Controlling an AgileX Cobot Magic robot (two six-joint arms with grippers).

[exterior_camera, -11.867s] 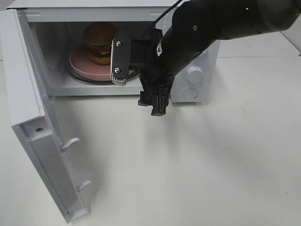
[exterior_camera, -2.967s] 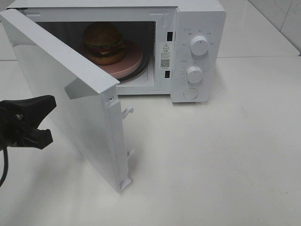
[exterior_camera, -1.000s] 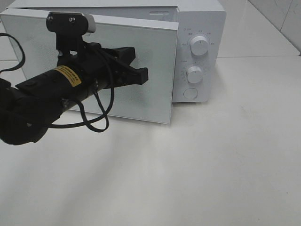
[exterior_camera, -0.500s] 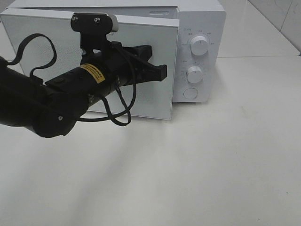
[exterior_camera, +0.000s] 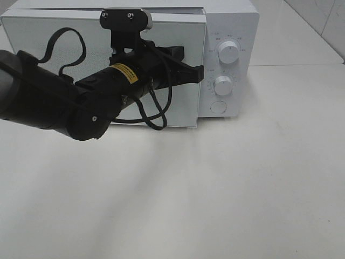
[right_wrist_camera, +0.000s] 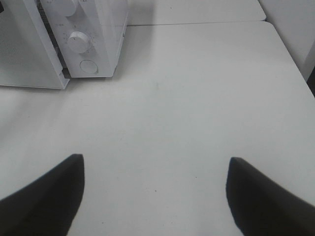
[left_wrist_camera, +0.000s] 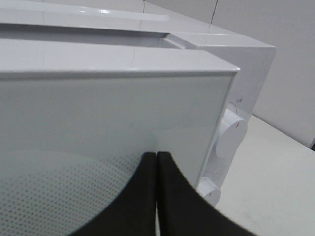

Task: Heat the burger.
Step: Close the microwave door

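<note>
On the white worktop, at 11 o'clock, my left hand, pressed together, has pushed the microwave door almost shut; heating can start soon.

Lab-style test bench: white microwave on plain white table.

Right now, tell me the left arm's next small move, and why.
Probably press the door the last bit into the microwave: the shut left pincer sits at the door's free edge, which looks slightly ajar beside the knobs.
</note>
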